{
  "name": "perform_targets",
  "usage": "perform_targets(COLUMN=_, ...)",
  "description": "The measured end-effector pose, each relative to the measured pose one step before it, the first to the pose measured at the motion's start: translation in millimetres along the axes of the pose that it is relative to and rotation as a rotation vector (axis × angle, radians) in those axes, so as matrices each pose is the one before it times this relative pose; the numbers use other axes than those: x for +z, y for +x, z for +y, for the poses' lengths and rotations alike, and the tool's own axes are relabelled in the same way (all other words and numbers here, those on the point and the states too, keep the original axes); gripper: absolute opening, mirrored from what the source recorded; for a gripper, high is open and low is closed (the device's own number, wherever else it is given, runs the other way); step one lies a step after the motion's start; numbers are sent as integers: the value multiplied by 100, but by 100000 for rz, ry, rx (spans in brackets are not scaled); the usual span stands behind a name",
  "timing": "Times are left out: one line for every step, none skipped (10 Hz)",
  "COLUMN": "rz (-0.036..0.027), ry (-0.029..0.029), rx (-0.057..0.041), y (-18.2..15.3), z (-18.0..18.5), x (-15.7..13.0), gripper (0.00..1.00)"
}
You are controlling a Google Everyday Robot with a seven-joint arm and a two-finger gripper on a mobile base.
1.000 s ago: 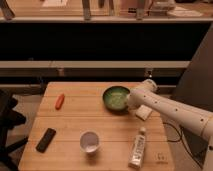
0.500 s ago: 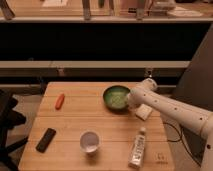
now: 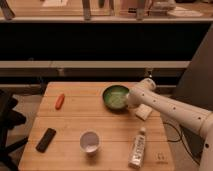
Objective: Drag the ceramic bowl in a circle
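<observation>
The ceramic bowl [image 3: 114,97], dark green outside and pale glossy green inside, sits on the wooden table [image 3: 75,120] right of its middle, towards the back. My gripper [image 3: 130,99] is at the end of the white arm, which reaches in from the right. It is at the bowl's right rim, touching or just over it. The arm's wrist hides the rim there.
A white cup [image 3: 90,141] stands at the front centre. An orange-red item [image 3: 60,101] lies at the left, a black flat object [image 3: 46,139] at the front left. A white bottle [image 3: 137,147] lies at the front right. A white block [image 3: 143,112] sits under the arm.
The gripper has barely moved and is still at the bowl's right rim. The bowl has hardly shifted.
</observation>
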Motion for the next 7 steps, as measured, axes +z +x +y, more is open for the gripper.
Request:
perform_targets(rz=-55, ry=-56, rx=-177, y=36, z=45, x=13, gripper=0)
perform_targets(rz=-113, ry=-155, rx=-162, y=-83, z=7, x=73, gripper=0)
perform_targets(rz=-73, ry=-55, rx=-86, y=-69, z=-105, x=5, gripper=0)
perform_targets(rz=9, ry=-182, rx=-60, y=-14, z=-9, x=14, gripper=0)
perform_targets(rz=98, ry=-272, rx=40, y=-85, z=31, x=84, gripper=0)
perform_targets(rz=23, ry=-139, rx=-115, y=-187, z=14, x=10, gripper=0)
perform_targets(rz=-103, ry=48, rx=-179, y=-162, z=-82, x=3, gripper=0)
